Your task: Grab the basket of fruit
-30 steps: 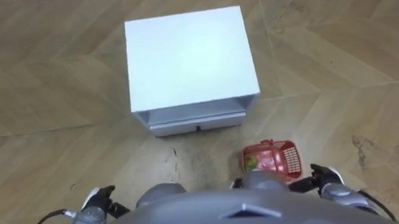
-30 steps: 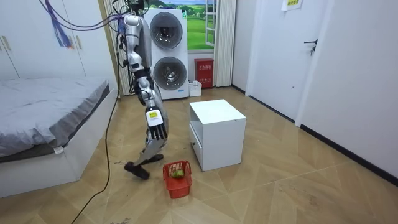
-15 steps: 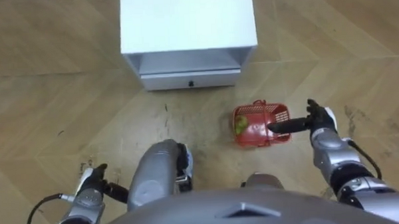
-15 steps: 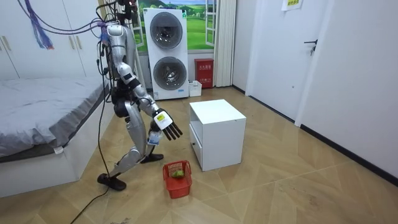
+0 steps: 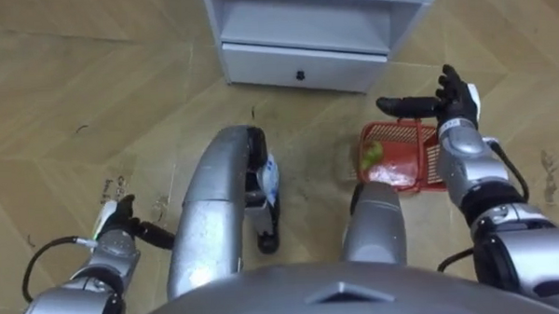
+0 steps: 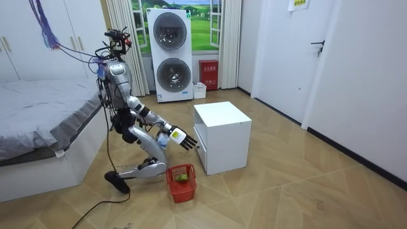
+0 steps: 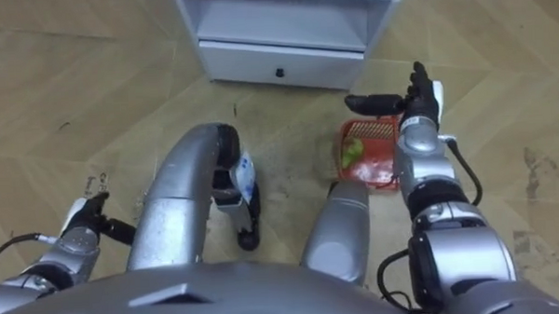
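Left hand (image 5: pixel 117 230): low at the robot's left side, near the floor; holds nothing visible; open.
Stance: in the room view the robot crouches low with both knees bent, between the bed (image 6: pixel 44 117) and the cabinet.
Floor (image 5: pixel 54 109): wood, herringbone pattern, scuffed near the cabinet's front edge.
Cabinet (image 5: pixel 303 30): white, an open shelf above one closed drawer (image 5: pixel 304 68) with a small dark knob.
Fruit basket (image 5: pixel 403 160): red plastic, rectangular, lattice walls, upright. It stands on the floor just off the cabinet's front right corner, beside the robot's right knee.
Fruit (image 5: pixel 372 154): one green piece inside the basket, against its left wall.
Right hand (image 5: pixel 453 101): fingers straight, thumb stretched out, gripping nothing. It is over the basket's far right corner; the room view shows it above the basket and apart from it.
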You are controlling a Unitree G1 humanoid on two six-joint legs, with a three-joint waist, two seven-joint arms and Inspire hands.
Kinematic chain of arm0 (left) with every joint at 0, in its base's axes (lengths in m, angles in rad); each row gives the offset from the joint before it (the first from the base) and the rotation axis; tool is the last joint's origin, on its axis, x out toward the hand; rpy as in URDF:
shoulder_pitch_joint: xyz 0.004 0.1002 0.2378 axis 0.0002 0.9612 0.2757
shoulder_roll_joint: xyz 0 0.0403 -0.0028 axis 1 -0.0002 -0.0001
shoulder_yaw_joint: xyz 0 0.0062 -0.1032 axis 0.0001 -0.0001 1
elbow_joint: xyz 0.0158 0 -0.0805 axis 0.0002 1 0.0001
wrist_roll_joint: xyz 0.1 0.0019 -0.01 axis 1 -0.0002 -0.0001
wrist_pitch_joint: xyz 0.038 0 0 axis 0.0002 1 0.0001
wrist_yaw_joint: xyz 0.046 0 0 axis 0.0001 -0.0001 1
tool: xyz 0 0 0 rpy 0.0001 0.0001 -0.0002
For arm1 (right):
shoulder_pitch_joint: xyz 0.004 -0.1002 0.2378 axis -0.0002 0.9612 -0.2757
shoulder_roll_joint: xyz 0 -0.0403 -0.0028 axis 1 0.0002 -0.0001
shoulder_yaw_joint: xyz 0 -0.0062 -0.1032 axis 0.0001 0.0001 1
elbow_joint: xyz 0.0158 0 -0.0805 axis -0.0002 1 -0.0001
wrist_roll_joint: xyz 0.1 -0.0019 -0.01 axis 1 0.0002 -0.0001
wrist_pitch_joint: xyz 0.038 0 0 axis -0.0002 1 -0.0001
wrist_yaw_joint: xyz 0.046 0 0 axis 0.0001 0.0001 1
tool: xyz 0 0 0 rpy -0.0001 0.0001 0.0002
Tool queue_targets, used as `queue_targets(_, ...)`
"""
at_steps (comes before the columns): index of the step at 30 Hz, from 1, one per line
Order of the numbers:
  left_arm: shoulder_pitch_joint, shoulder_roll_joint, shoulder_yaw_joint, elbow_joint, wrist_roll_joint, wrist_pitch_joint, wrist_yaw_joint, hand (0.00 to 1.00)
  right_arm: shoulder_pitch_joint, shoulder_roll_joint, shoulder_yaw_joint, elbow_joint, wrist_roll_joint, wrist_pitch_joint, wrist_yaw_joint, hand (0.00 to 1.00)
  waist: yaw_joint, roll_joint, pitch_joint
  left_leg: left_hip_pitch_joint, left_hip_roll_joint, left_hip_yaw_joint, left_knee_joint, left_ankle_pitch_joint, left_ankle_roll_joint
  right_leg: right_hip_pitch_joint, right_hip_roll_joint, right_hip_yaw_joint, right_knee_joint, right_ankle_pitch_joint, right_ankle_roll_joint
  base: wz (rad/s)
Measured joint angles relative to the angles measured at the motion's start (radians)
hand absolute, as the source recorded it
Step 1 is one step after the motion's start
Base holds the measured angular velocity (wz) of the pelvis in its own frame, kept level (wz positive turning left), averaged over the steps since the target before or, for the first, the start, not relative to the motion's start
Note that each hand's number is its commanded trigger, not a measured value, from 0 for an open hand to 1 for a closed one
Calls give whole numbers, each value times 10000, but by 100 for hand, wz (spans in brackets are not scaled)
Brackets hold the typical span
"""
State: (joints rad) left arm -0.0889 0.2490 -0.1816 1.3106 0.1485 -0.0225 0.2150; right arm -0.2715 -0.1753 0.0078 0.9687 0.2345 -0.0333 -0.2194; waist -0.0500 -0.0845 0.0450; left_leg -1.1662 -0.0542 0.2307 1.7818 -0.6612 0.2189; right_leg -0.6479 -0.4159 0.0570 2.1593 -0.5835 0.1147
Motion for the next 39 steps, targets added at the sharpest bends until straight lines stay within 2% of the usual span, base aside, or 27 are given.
queue_targets(1, 54, -5, -6, 102, -33, -8, -1, 0, 3, 2, 0, -2, 53, 1, 77, 0, -24, -9, -3, -74, 128, 41, 254, -97, -11, 7, -53, -1, 261, -51, 31, 17)
queue_targets(4, 334, -2, -177, 92, -31, -15, 0, 0, 112, -13, 5, -7, 15, 7, 115, 0, -127, -9, -2, -135, 159, 79, 623, -200, -72, 18, -213, 19, 708, -117, -94, 3)
queue_targets(7, 539, -8, -208, 98, -42, -80, 0, 0, 339, -12, 5, -16, 37, 49, 138, 0, -168, -33, -17, -130, 251, 77, 730, -284, -195, 18, -212, 41, 853, -255, -120, -8)
queue_targets(9, 822, -31, -213, 98, -217, -189, 0, 0, 520, -37, 4, -64, 51, 134, 163, 0, -339, -58, -34, -132, 270, 78, 738, -310, -326, 21, -171, 78, 925, -382, -129, 0)
queue_targets(10, 896, -66, -219, 100, -376, -202, 0, 0, 665, -110, 19, -89, 79, 140, 164, 0, -336, -74, -46, -131, 289, 74, 741, -333, -419, 12, -168, 83, 952, -459, -169, -3)
queue_targets(13, 1033, -72, -220, 140, -474, -211, -1, 0, 825, -199, 68, -89, 46, 200, 137, 0, -304, -92, -58, -125, 440, 65, 770, -356, -500, -28, -149, 62, 1027, -581, -222, -7)
queue_targets(16, 1366, -58, -260, 151, -464, -294, -3, 0, 992, -204, 117, -137, -61, 215, 122, 0, -284, -119, -75, -129, 499, -11, 869, -462, -888, -51, -143, 36, 1254, -715, -322, -4)
queue_targets(18, 1541, -53, -303, 147, -468, -358, -3, 0, 1097, -188, 135, -294, -93, 238, 103, 0, -285, -177, -114, -144, 500, -56, 947, -504, -1095, -60, -111, 71, 1429, -773, -436, 0)
queue_targets(20, 1705, -43, -428, 148, -471, -359, -4, 0, 1175, -186, 232, -505, -96, 237, 35, 0, -276, -207, -131, -264, 412, -306, 1133, -506, -1373, -40, 20, 72, 1647, -809, -507, -2)
queue_targets(21, 1807, -29, -497, 141, -470, -351, -4, 0, 1181, -186, 319, -518, -96, 237, 10, 0, -273, -285, -141, -354, 339, -468, 1340, -454, -1483, 31, 67, 67, 1831, -878, -635, -7)
queue_targets(22, 1921, -29, -524, 130, -469, -350, -7, 0, 1190, -187, 405, -532, -96, 237, -5, 0, -274, -355, -201, -501, 212, -665, 1603, -401, -1595, 97, 168, 81, 2055, -959, -659, -7)
queue_targets(23, 1945, -24, -554, 132, -468, -348, -7, 0, 1193, -186, 455, -535, -96, 237, -18, 0, -277, -388, -209, -566, 168, -753, 1762, -370, -1660, 182, 238, 80, 2164, -1020, -666, 0)
queue_targets(24, 1995, -10, -593, 110, -467, -334, -22, 0, 1279, -185, 531, -546, -93, 237, -56, 0, -294, -499, -271, -689, 118, -846, 2079, -332, -1739, 405, 381, 90, 2397, -1204, -701, 8)
queue_targets(25, 2024, -1, -594, 106, -466, -330, -29, 0, 1334, -188, 572, -547, -93, 237, -93, 0, -297, -565, -268, -742, 68, -873, 2245, -311, -1782, 560, 450, 94, 2519, -1302, -689, 0)
queue_targets(26, 2026, -163, -604, 58, -477, -284, -74, 0, 1317, -333, 594, -534, -87, 242, -110, 0, -236, -531, -131, -932, 165, -1087, 2623, -305, -1817, 692, 807, 62, 2700, -1302, -703, -15)
queue_targets(27, 2002, -304, -629, 30, -476, -384, -178, 0, 1272, -348, 595, -568, -77, 243, -161, 0, -130, -386, -119, -1080, 82, -1199, 2686, -195, -2044, 647, 995, 73, 2689, -1326, -706, -18)
queue_targets(29, 1829, -308, -677, 36, -480, -523, -309, 0, 1287, -332, 654, -571, -42, 237, -249, 0, -277, -427, -105, -1271, -120, -1169, 2338, -160, -2112, 625, 909, 26, 2612, -1331, -659, 7)
queue_targets(31, 1592, -250, -696, 43, -497, -626, -314, 0, 1302, -323, 862, -565, -57, 216, -282, 0, -308, -407, -171, -1330, -125, -1268, 2220, -180, -2243, 461, 924, 50, 2605, -1334, -636, 7)
queue_targets(32, 1561, -230, -695, 46, -504, -662, -314, 0, 1308, -312, 898, -557, -69, 215, -269, 0, -307, -452, -156, -1328, -125, -1273, 2237, -180, -2244, 438, 930, 82, 2610, -1340, -624, -11)
queue_targets(34, 1610, -220, -860, 71, -534, -706, -310, 0, 1349, -273, 898, -463, -69, 214, -203, 0, -286, -492, -182, -1306, -143, -1336, 2321, -180, -2244, 386, 968, 181, 2618, -1363, -581, -16)
queue_targets(38, 1589, -240, -1304, 62, -584, -702, -312, 0, 1598, -298, 916, -423, -45, 258, -164, 0, -298, -357, -152, -1319, -112, -1335, 2278, -181, -2246, 373, 992, 115, 2668, -1374, -571, 4)
queue_targets(39, 1603, -264, -1392, 62, -584, -701, -317, 0, 1649, -298, 918, -405, -11, 293, -162, 0, -284, -268, -140, -1322, -90, -1335, 2256, -181, -2246, 361, 1007, 101, 2687, -1379, -581, 0)
